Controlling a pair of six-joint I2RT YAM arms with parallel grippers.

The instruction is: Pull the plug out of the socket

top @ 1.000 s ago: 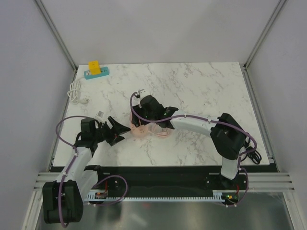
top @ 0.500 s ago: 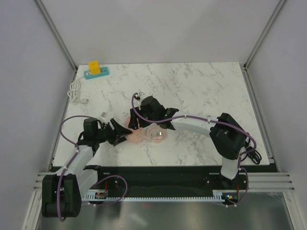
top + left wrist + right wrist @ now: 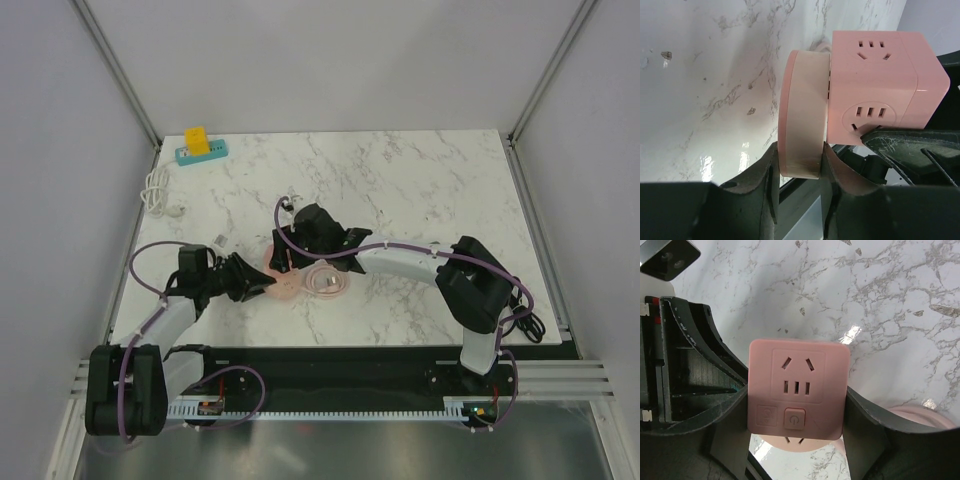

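Plug [image 3: 800, 112] against socket [image 3: 880, 85], mating faces hidden

Left arm [image 3: 170, 320] and right arm [image 3: 400, 262] of one build, white tubular links between bulky matte-black joint housings, a purple cable [image 3: 135, 262] looping loosely along each arm, black wrist blocks, curved dull-black plastic fingers [image 3: 760, 180] with pale scuffs along their edges

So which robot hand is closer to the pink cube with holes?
Right. The right gripper clamps the pink cube plug on two sides; the left gripper is just beside it, clamping the round pink socket.
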